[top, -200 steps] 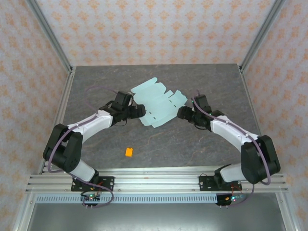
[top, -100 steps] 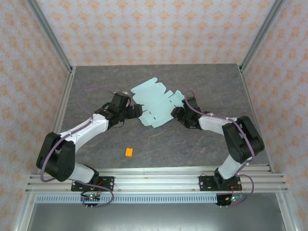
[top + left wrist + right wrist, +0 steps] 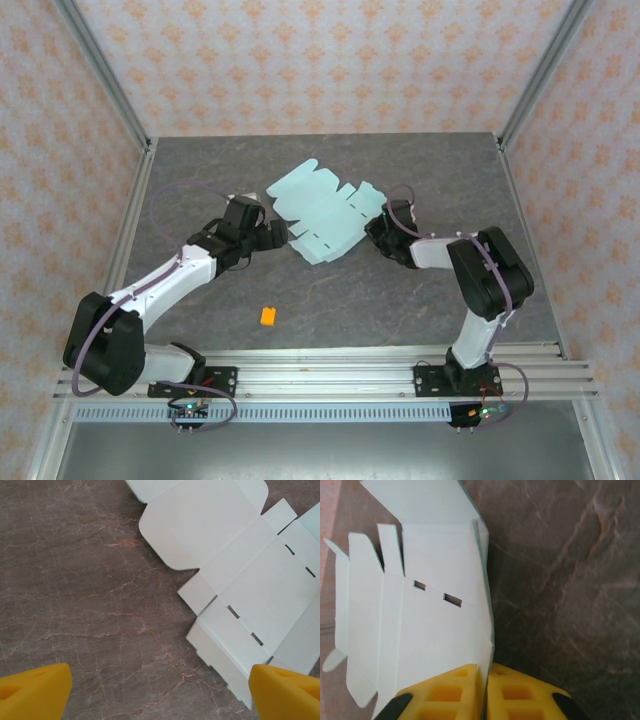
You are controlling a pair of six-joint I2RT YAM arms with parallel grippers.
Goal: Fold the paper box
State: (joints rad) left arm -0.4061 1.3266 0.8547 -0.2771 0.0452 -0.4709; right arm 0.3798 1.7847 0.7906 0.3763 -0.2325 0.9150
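One paper box [image 3: 325, 212], an unfolded mint-teal card sheet with flaps and small slots, lying on the table [image 3: 420, 310] a little far of centre, between the two arms. Several rounded flaps along the far left side, a row of slots across the middle.

Two arms: left arm [image 3: 170, 275] reaching in from the near left, right arm [image 3: 480, 270] from the near right. Left fingers [image 3: 35, 690] spread wide, gripping nothing, one yellow tip just beside the sheet's near left corner. Right fingers [image 3: 450, 692] pressed together on the sheet's right edge, thin card pinched between the yellow pads.

One small orange block [image 3: 267, 316] on the near part of the table, well apart from the sheet.

One table, dark grey stone-look top with pale veins. Three walls [image 3: 320, 60] papered in pale pink with an orange floral pattern. Two slanted aluminium posts [image 3: 105, 75] at the far corners. Aluminium rails [image 3: 320, 365] along the near edge, carrying both arm bases.
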